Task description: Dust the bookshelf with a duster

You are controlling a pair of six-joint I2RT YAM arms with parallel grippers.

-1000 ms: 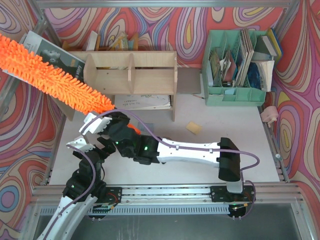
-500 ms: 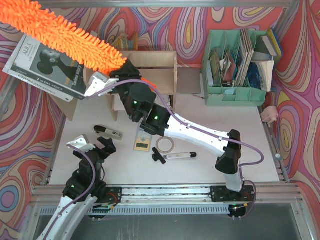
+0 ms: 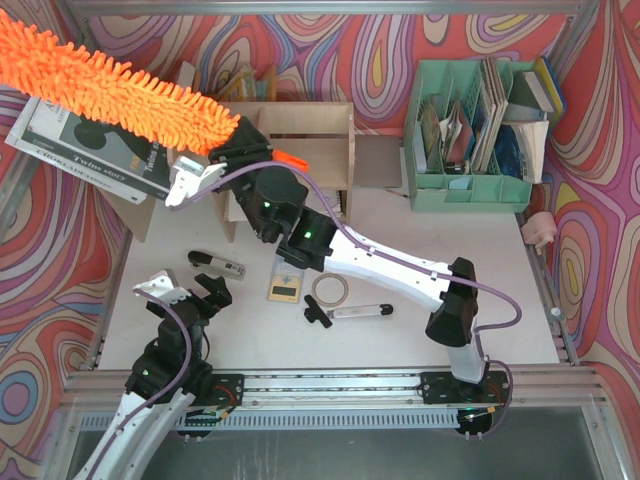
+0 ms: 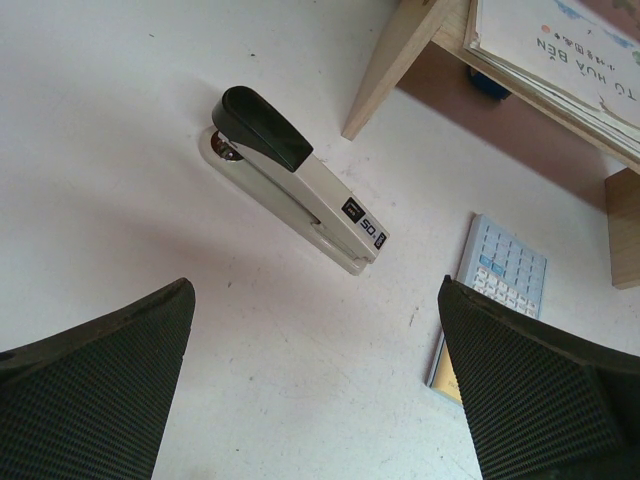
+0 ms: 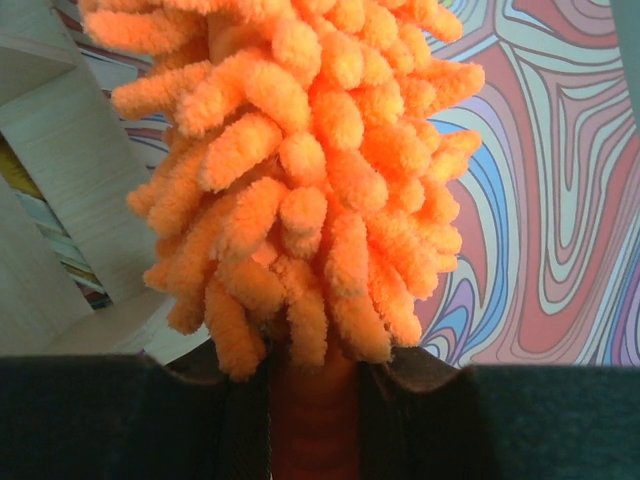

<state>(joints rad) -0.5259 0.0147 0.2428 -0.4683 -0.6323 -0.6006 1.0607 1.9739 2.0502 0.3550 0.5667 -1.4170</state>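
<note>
The duster [image 3: 110,78] is a long orange fluffy head running from the top left corner down to the bookshelf's left end, above a leaning book [image 3: 85,145]. My right gripper [image 3: 238,150] is shut on its orange handle [image 5: 315,420], over the left compartment of the light plywood bookshelf [image 3: 305,130]. The handle's end [image 3: 288,158] pokes out behind the gripper. In the right wrist view the fluffy head [image 5: 300,150] fills the frame, with a plywood panel [image 5: 70,150] to its left. My left gripper [image 3: 190,295] hangs open and holds nothing, low over the table near a stapler [image 4: 295,195].
On the table lie a stapler [image 3: 218,264], a calculator [image 3: 285,288], a ring [image 3: 328,290] and a pen-like tool [image 3: 350,312]. A mint-green file organiser [image 3: 470,190] stands at the back right. Papers [image 4: 560,50] lie under the shelf.
My right arm swung the duster from left of the table's middle up and back to the shelf's left end, uncovering the small items. The head then dipped slightly. The left arm stayed still.
</note>
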